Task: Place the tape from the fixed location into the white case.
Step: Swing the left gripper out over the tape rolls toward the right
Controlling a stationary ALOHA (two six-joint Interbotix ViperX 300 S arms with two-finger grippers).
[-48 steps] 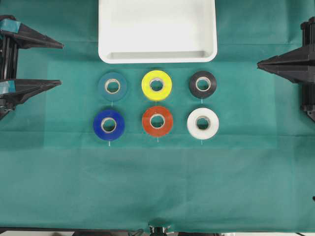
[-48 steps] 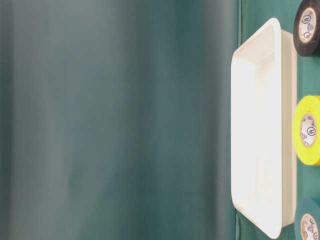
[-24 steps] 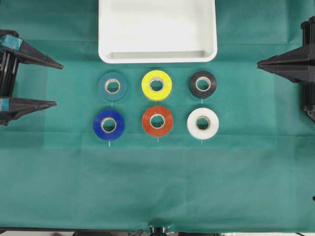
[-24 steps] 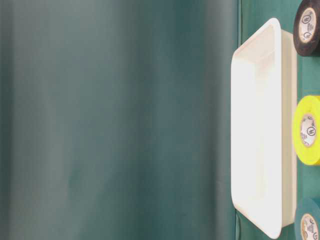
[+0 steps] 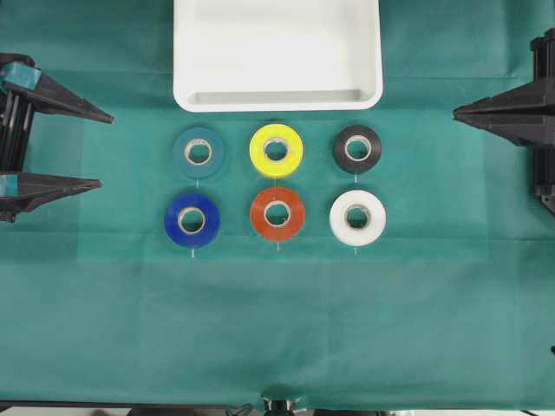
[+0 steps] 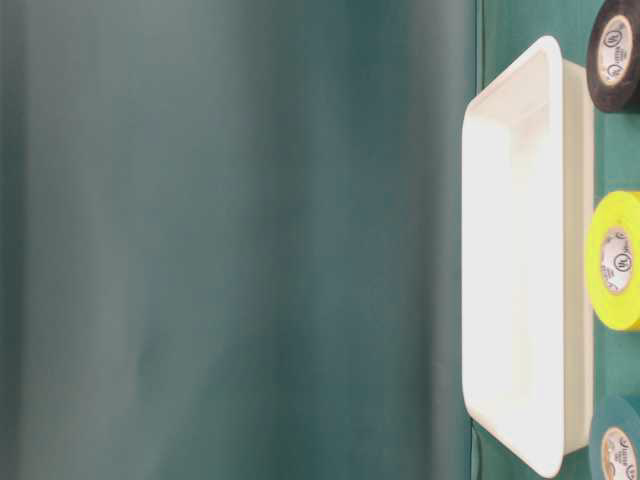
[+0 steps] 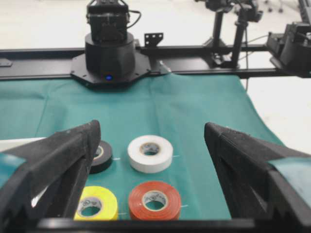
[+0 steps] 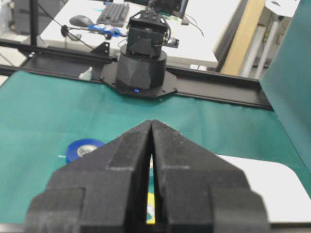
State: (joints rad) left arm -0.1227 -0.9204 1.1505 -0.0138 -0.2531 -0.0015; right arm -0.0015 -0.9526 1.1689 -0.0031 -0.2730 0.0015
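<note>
Matt green cloth (image 5: 277, 321) covers my table. White case (image 5: 277, 97): smooth, glossy plastic. Tape (image 5: 357, 217): smooth white roll, pale cardboard core. My left gripper (image 5: 100, 149) fingers (image 7: 58, 160): black, rough foam-like pads.

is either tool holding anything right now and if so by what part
Nothing is held. The left tool is open at the table's edge, the right tool is shut on nothing, and the white tape lies untouched on the cloth.

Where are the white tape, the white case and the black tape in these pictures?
white tape (image 5: 357, 217), overhead view, on the roll's flat top face.
white case (image 5: 277, 100), overhead view, on its near rim.
black tape (image 5: 356, 149), overhead view, on the roll's top face.
</note>
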